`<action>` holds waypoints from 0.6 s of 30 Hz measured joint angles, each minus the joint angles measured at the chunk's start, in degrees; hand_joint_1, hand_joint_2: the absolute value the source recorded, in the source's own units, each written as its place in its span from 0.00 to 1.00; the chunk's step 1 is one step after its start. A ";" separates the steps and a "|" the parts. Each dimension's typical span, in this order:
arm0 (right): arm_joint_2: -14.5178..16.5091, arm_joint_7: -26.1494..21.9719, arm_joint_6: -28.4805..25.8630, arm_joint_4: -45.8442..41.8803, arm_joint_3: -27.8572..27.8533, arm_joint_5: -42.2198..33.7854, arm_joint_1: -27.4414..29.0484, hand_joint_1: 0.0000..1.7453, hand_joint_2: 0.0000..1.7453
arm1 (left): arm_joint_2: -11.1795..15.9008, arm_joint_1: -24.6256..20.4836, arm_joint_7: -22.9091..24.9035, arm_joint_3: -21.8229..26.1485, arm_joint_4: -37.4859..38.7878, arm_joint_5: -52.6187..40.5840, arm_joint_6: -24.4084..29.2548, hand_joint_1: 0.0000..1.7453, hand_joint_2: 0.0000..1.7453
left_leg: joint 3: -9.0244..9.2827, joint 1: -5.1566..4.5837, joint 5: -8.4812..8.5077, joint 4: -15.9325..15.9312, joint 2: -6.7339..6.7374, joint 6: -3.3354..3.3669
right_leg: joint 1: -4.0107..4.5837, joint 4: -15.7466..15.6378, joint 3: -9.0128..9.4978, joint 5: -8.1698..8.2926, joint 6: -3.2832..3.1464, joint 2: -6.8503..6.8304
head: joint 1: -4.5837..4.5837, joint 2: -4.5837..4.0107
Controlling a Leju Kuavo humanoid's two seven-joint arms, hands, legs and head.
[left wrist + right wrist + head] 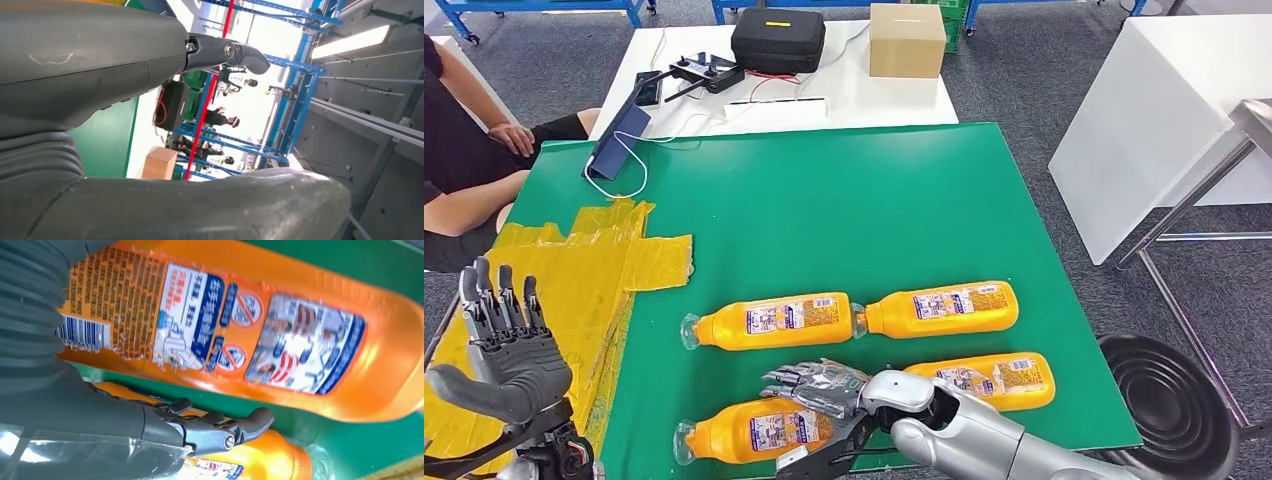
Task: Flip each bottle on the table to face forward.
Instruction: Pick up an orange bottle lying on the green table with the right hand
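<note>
Several orange bottles lie on their sides on the green table point(844, 210), clear caps pointing left. Two lie in the far row point(769, 320) point(944, 308) and two in the near row point(754, 430) point(999, 378). My right hand point(824, 400) reaches in from the right over the base end of the near-left bottle. Its fingers spread above that bottle and its thumb lies on the bottle's near side. In the right wrist view a finger point(220, 429) stretches out straight beside that bottle point(260, 462), across the view of the far-left one. My left hand point(509, 345) is raised at the left, fingers apart, holding nothing.
Yellow tape point(584, 270) covers the table's left part. A person point(464, 150) sits at the far left. Beyond the green table a white table point(894, 95) carries a black case point(777, 40), a cardboard box point(907, 40) and cables. A white table point(1164, 110) stands to the right.
</note>
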 joint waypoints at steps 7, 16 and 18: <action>-0.84 0.99 2.38 0.33 2.46 0.44 -2.40 0.00 1.00 | 0.00 -0.01 0.17 0.01 0.02 0.42 -0.04 0.00 0.00 | -0.01 0.00 0.00 0.00 0.00 0.00 | 0.00 0.00 0.00 0.00 0.00 0.00 | 0.00 -0.01; -1.08 2.23 3.71 1.05 6.27 2.12 -5.25 0.00 1.00 | -0.01 0.02 0.56 0.03 0.02 1.11 -0.40 0.00 0.00 | -0.02 0.00 0.00 0.00 0.00 0.00 | 0.00 0.00 -0.01 0.00 0.00 0.00 | 0.01 -0.01; -0.83 2.21 3.35 1.59 6.85 2.71 -5.52 0.50 1.00 | -0.02 0.02 0.67 0.03 0.02 1.13 -0.41 0.00 0.00 | -0.02 0.01 0.00 0.00 0.01 0.00 | 0.01 0.00 -0.01 0.00 0.00 0.00 | 0.01 -0.01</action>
